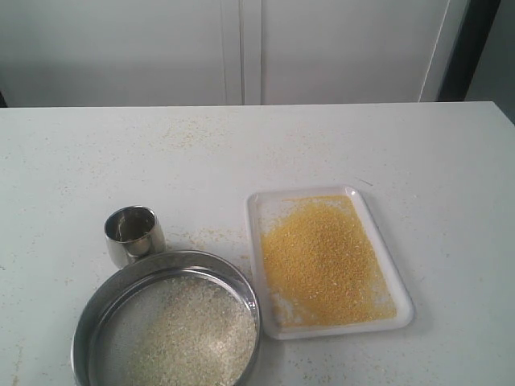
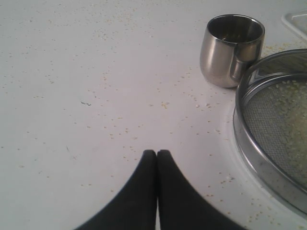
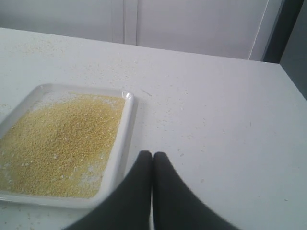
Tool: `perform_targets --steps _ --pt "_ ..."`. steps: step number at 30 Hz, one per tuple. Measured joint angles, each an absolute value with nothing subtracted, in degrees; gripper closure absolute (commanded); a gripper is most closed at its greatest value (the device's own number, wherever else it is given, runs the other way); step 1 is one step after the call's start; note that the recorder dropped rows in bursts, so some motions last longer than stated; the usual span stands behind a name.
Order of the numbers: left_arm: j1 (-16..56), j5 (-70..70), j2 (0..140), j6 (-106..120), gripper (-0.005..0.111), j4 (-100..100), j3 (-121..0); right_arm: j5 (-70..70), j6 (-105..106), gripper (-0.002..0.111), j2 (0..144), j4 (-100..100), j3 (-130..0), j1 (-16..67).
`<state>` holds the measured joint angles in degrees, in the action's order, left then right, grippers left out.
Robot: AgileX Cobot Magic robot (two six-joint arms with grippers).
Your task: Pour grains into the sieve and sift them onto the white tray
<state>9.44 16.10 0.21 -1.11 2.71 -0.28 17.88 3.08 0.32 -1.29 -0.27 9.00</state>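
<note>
The white tabletop (image 1: 402, 145) carries everything, and stray specks are scattered across it. In the exterior view, the wide, round, shallow stainless-steel sieve (image 1: 173, 257) with a fine mesh bottom sits at about 7 o'clock. The flat white rectangular plastic tray (image 1: 272, 211) lies just beside it at about 4 o'clock, touching its rim. A small rounded steel cup (image 1: 133, 235) stands upright at the sieve's 11 o'clock, close against the ring and, as far as can be seen, empty.

The grains are already divided. Fine golden-yellow meal (image 1: 322, 261) covers most of the tray, and coarser pale beige grains (image 1: 197, 334) lie on the mesh.

The left claw (image 2: 157, 152) hangs over bare tabletop near the cup and sieve, and the right claw (image 3: 152, 154) hangs just beside the tray's long edge. Each has its fingers pressed together on nothing.

Pouring and sifting look finished, so this seems to be the closing step. If more shaking were wanted, a claw would first have to spread and take the sieve's rim, then lift it level over the tray.
</note>
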Motion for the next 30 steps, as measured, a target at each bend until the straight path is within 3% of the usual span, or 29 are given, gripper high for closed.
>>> perform_targets --steps 30 --pt "9.4 16.1 0.2 -1.1 0.107 2.7 -0.3 18.7 2.9 0.108 0.3 -1.2 -0.3 9.0"
